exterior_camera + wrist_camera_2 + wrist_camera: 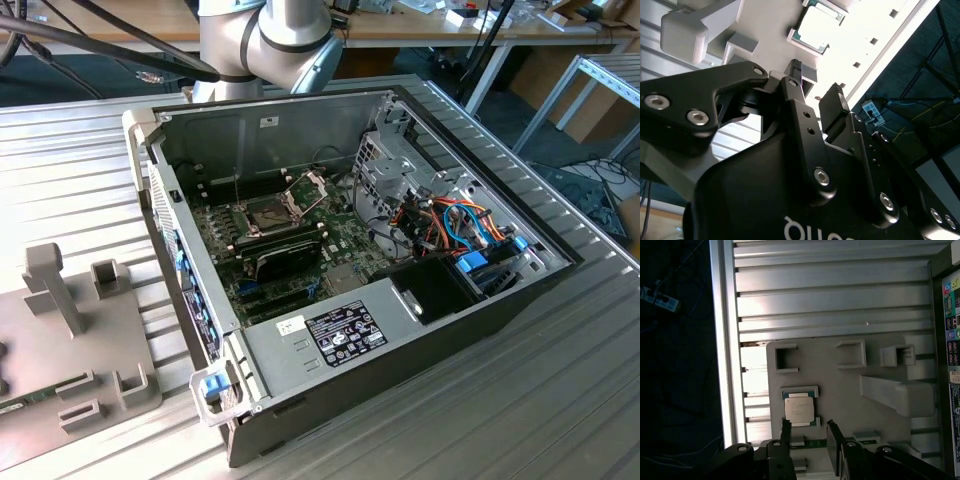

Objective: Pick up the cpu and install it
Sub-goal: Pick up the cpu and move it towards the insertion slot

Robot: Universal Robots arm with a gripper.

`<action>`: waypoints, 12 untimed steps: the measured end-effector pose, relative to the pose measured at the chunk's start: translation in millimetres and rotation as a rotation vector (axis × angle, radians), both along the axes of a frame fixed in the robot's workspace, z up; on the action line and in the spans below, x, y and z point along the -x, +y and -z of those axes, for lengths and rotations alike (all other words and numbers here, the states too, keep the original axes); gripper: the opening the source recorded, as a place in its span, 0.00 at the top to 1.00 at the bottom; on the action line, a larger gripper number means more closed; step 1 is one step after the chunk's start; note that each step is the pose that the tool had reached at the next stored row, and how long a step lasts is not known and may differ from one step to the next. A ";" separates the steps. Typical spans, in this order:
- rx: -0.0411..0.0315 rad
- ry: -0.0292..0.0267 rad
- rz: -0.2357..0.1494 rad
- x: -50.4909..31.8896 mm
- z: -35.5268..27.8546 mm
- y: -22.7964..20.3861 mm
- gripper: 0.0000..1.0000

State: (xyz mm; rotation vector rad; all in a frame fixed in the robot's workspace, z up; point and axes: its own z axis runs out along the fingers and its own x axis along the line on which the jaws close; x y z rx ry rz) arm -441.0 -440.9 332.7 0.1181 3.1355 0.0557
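My fingers (pixel 786 432) are spread apart and they grasp nothing; between the two black tips there is only free space. In both wrist views the cpu (pixel 800 410) lies just in front of the tips. It is flat, with its dull silver top upward, in a shallow seat with a grey rim. In the second wrist view the fingers (pixel 796 75) and the cpu (pixel 817 27) are apart, with a strip of grey plate between them (how high I hang over it, I cannot tell).

The seat belongs to a grey holder plate (pixel 840 400), which also carries several small square pockets and one bigger raised block (pixel 890 395). The plate lies on the ribbed metal desk (pixel 830 290), close to the edge of the desk. Just beside the plate the wall of the computer case (pixel 945 365) begins.

In the exterior view the holder plate (pixel 60 350) is at the exterior view's left. The computer case (pixel 250 140) lies open on the desk (pixel 560 400) just beside it. Inside the case is the green motherboard (pixel 345 245). On it the socket frame (pixel 308 188) stands tilted open, and a long black card (pixel 285 262) lies near it. Behind the case rises the grey arm (pixel 270 35).
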 end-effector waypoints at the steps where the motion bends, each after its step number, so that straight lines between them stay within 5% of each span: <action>1: 0.0000 0.0000 0.000 0.0 0.0 0.0 0.58; 12: -0.0004 0.0000 0.000 0.0 1.7 -0.3 0.58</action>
